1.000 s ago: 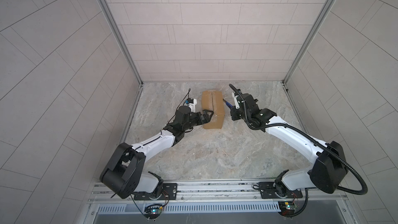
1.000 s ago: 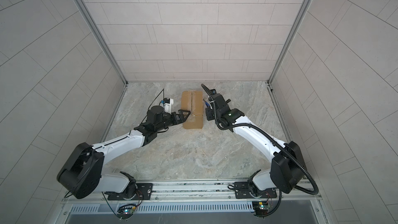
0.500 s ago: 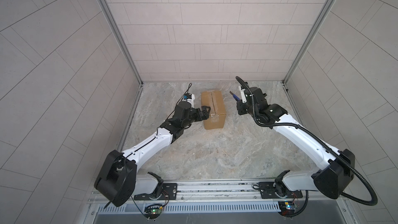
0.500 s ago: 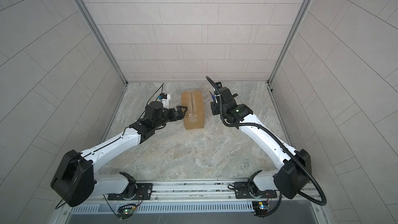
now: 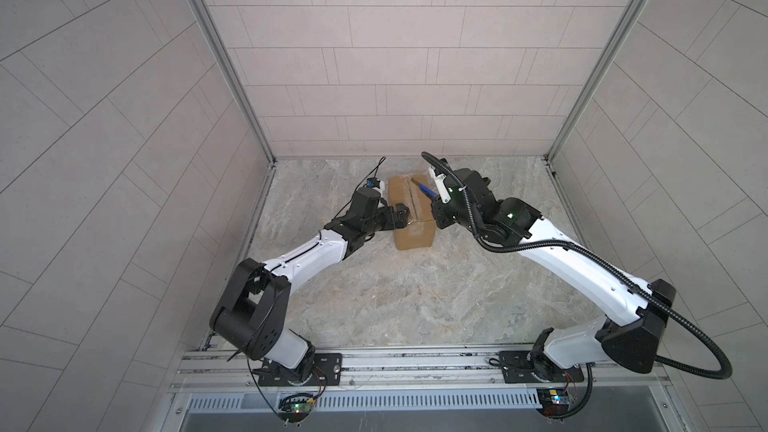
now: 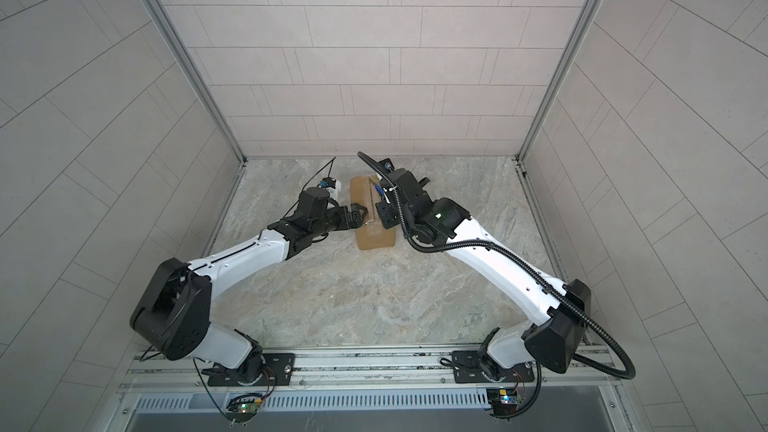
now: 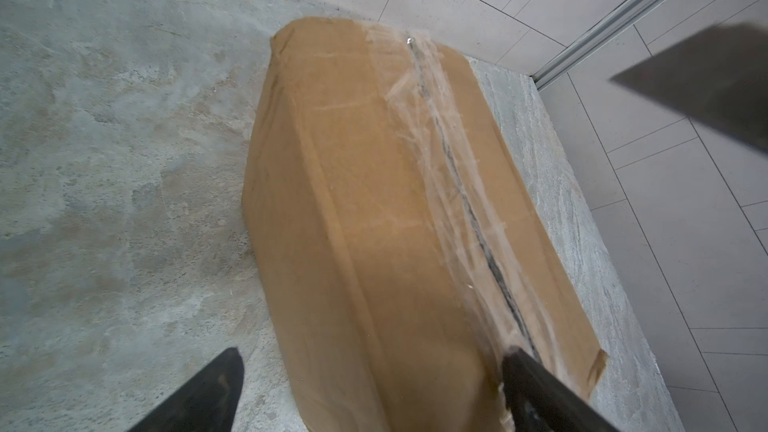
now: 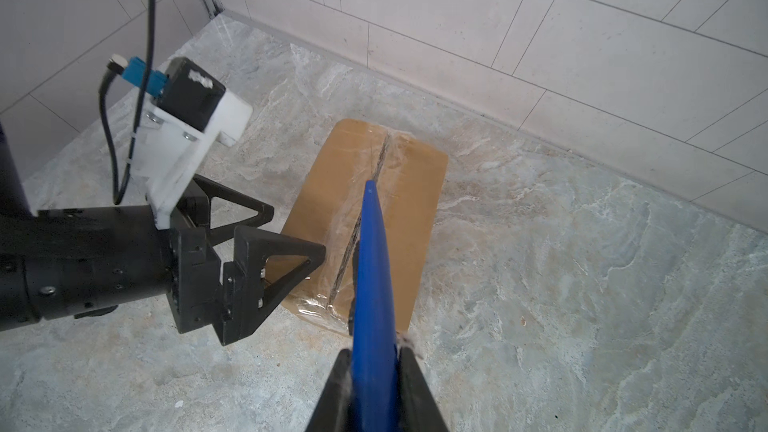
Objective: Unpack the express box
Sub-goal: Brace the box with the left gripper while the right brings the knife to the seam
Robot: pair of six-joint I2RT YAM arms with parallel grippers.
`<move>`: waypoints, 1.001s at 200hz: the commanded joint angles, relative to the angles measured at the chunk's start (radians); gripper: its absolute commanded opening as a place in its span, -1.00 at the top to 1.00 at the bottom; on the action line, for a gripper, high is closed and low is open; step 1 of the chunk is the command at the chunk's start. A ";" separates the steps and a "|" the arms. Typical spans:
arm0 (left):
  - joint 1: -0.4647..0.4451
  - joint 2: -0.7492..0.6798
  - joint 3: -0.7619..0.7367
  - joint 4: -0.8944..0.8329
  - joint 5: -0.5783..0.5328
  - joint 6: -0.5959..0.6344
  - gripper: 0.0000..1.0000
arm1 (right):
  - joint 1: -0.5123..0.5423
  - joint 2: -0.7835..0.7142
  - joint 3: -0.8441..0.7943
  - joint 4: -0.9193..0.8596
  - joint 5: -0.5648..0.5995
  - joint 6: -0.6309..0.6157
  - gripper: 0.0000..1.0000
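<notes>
It seems a robot test cell in a lab: tile-pattern wall panels (image 5: 374, 56) on three sides, aluminium corner posts (image 5: 223, 56), a marble-look tabletop (image 5: 415, 292), two robot arms (image 5: 307, 253) bolted on a rail (image 5: 415, 367) at the lower edge.

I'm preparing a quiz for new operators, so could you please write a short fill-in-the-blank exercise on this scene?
1. The right gripper is shut on a ____ knife.
2. The left gripper has its jaws wide ____.
3. Clear tape runs along the ____ seam of the box.

Missing words: blue; open; top.
</notes>
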 commanded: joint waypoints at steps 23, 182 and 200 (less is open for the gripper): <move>-0.053 0.014 -0.018 0.087 0.013 -0.078 -0.99 | -0.010 0.015 0.023 -0.036 0.042 -0.032 1.00; 0.005 -0.031 0.055 -0.065 -0.049 0.047 -0.99 | 0.023 0.094 0.089 -0.081 0.059 -0.064 1.00; 0.005 -0.007 0.071 -0.066 -0.050 0.052 -1.00 | 0.026 0.104 0.091 -0.083 0.063 -0.058 1.00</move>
